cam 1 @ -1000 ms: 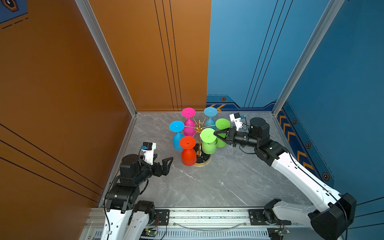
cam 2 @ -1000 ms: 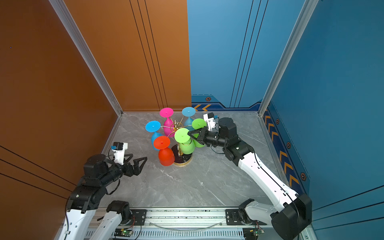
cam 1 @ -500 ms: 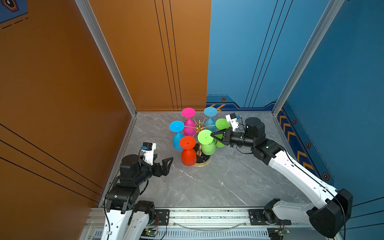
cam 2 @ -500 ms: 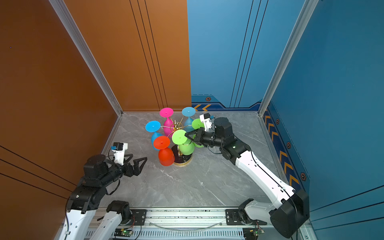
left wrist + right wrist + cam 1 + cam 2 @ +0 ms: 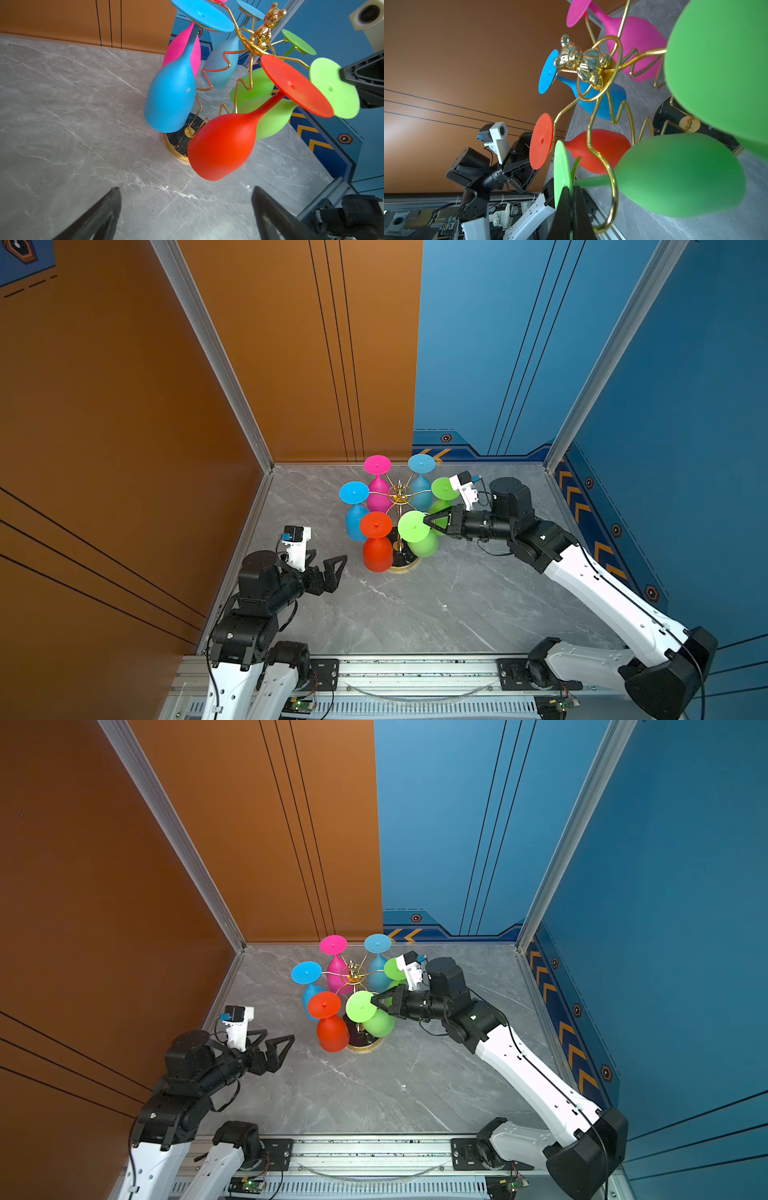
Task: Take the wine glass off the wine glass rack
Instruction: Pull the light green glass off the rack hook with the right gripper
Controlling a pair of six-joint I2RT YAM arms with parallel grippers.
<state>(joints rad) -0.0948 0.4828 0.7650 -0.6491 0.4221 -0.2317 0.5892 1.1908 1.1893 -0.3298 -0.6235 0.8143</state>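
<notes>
Grey marbled tabletop (image 5: 415, 605) sits between an orange wall (image 5: 291, 344) and a blue wall (image 5: 498, 344). Toward the back stands the wine glass rack (image 5: 400, 494), with coloured glasses (image 5: 378, 499) hanging bowl-down from its gold arms. The right tool (image 5: 427, 521) is clamped on the foot rim of the near green wine glass (image 5: 424, 545), whose stem sits in its wire loop. The left tool (image 5: 326, 559) hovers near the red glass (image 5: 377, 551), jaws wide apart and empty.

Probably a robotics lab cell: coloured panel walls (image 5: 124, 406), aluminium mounting rail (image 5: 415, 670).

Red glass (image 5: 377, 553) crowds green glass (image 5: 415, 531); right side seemingly open.
</notes>
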